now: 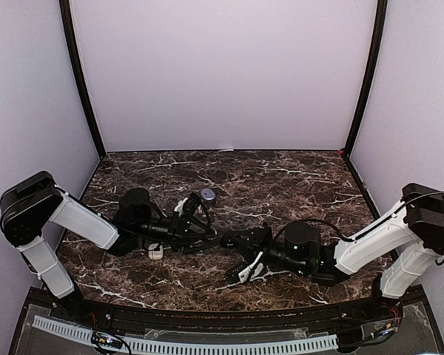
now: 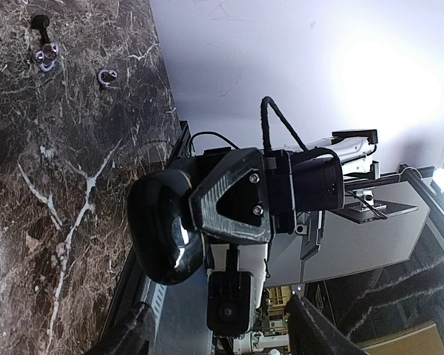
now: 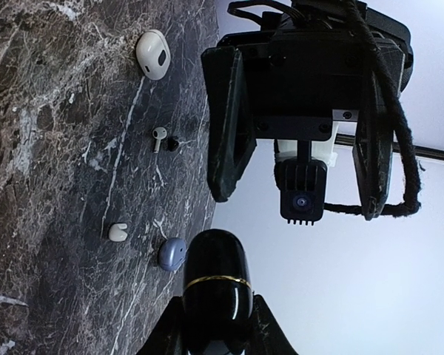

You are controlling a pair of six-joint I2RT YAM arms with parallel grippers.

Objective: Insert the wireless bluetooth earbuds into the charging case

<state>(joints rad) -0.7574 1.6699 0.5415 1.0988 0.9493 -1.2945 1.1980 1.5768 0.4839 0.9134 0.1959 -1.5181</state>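
Right fingers (image 3: pixel 268 339) around black case (image 3: pixel 215 285)

The top view overlooked the desk (image 1: pixel 296 177) from 6 o'clock; both sideways-rolled wrist views faced each other closely.

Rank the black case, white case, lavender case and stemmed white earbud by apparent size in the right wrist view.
1. black case, by far, but it sits closest to the camera, so its true rank is unsure
2. white case
3. lavender case
4. stemmed white earbud, clearly smallest
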